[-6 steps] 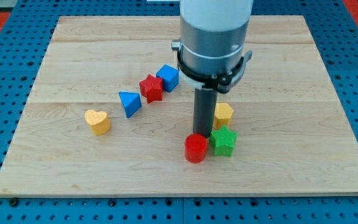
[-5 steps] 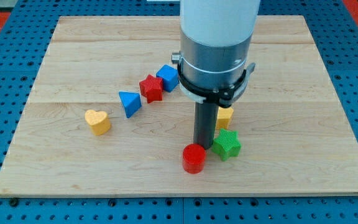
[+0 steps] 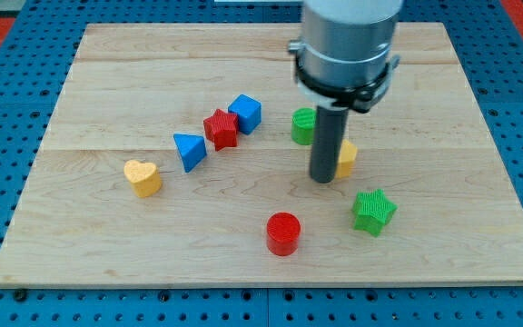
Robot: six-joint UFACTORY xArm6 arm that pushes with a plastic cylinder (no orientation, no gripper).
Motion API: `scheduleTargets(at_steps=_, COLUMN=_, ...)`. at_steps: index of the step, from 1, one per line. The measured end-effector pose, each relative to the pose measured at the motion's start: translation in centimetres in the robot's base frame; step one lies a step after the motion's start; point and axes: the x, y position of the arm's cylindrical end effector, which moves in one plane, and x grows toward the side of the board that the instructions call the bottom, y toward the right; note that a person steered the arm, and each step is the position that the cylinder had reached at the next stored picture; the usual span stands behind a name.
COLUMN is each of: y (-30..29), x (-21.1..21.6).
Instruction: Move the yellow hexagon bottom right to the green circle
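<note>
The yellow hexagon (image 3: 345,159) lies right of the board's middle, partly hidden behind my rod. The green circle (image 3: 303,126) stands just above and left of it, a small gap between them. My tip (image 3: 323,179) rests on the board against the hexagon's left side, below the green circle.
A green star (image 3: 373,211) lies below right of the hexagon, a red cylinder (image 3: 282,233) below left. A blue cube (image 3: 245,113), red star (image 3: 221,129), blue triangle (image 3: 189,150) and yellow heart (image 3: 142,177) run diagonally to the view's left. The wooden board (image 3: 107,245) has edges all round.
My rod moved up and right. The green star slid down-right, away from the red cylinder. The yellow hexagon shifted slightly up and right. The green circle, hidden before, is now in view.
</note>
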Motion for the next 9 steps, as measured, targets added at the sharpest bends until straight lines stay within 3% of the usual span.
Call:
scheduleTargets(at_steps=1, y=1.9, x=-0.7)
scheduleTargets(at_steps=3, y=0.1, x=-0.1)
scheduleTargets(at_steps=5, y=12.0, x=0.2)
scheduleTargets(at_steps=6, y=12.6, x=-5.6)
scheduleTargets(at_steps=8, y=-1.1, x=-6.9)
scheduleTargets(at_steps=9, y=-1.0, x=-8.6)
